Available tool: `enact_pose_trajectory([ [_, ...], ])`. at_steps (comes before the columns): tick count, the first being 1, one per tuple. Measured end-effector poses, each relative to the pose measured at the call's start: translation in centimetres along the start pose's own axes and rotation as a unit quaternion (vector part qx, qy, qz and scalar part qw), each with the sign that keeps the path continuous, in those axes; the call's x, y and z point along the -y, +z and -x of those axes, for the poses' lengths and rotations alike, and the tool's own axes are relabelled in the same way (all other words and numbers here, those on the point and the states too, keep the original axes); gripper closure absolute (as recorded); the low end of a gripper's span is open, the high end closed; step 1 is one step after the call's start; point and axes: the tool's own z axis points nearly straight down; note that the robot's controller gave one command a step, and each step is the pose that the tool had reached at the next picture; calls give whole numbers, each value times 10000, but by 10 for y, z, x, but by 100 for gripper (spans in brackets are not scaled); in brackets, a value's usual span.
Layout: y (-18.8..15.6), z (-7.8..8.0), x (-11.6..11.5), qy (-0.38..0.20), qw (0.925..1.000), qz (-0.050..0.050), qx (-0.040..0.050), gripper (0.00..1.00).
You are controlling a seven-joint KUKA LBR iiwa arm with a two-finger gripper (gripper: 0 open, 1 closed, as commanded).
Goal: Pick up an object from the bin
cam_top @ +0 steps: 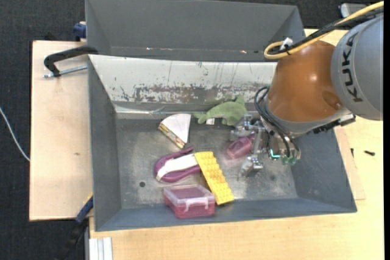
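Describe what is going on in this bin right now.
The robot arm has its gripper down in the right part of the bin, beside a small pink thing; whether it grips it is unclear. A green toy lies just behind. A yellow plate, pink box, purple-and-white thing and wedge lie to the left.

The left of the bin [122,155] lay bare down to its front wall, and so did the front right corner. Mid-floor, a cream wedge [175,129], a purple and white piece [175,168], a yellow studded plate [213,177] and a pink box [189,201] crowded close together. A green soft toy [224,111] lay against the back wall, and the arm's orange cover [301,85] overhung the right side
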Motion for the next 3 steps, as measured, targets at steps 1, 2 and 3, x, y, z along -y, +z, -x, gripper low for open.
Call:
enact_pose_trajectory([
  [1,-4,2,0,0,10000,0,40,0],
  [2,36,35,33,19,9999,3,107,0],
  [3,61,57,86,-230,9997,2,26,0],
])
